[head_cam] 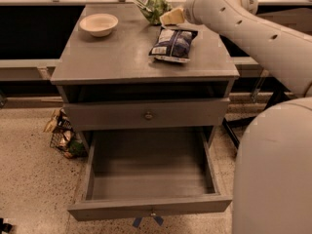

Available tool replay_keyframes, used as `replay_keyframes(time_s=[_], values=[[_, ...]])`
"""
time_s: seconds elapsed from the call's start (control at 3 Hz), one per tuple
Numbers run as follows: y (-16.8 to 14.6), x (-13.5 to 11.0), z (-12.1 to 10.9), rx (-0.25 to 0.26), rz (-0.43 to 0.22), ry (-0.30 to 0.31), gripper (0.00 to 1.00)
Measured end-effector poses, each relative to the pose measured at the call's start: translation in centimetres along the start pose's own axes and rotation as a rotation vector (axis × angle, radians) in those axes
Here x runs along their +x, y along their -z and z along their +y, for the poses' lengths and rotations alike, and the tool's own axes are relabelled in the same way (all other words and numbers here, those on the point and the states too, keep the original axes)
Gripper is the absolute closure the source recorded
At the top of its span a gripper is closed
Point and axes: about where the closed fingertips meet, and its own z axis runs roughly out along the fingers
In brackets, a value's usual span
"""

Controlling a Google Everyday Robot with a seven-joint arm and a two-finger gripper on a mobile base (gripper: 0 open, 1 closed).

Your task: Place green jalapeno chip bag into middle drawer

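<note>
The green jalapeno chip bag (pixel 153 7) lies at the back edge of the grey cabinet's top (pixel 117 52), right of centre. My gripper (pixel 170 17), with pale fingers, sits just right of the bag and touches or nearly touches it, at the end of the white arm (pixel 234 18) that reaches in from the right. The middle drawer (pixel 146 207) is pulled out wide and its box is empty. It has a small knob and blue tape bits (pixel 146 221) at the front's lower edge.
A dark blue-and-white chip bag (pixel 173 44) lies on the top in front of the gripper. A white bowl (pixel 99 23) stands at the back left. A shut knobbed drawer front (pixel 148 115) is above the open drawer. A wire basket of snacks (pixel 62 134) sits on the floor at left. My white body (pixel 273 174) fills the right.
</note>
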Motion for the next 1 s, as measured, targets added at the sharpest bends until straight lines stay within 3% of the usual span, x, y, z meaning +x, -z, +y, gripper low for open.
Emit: replay_keyframes(time_s=[0.33, 1.0], values=[[-2.7, -1.3, 1.2, 0.025, -0.056, 0.066, 0.00], [-6.0, -2.5, 2.0, 0.019, -0.044, 0.096, 0.00]])
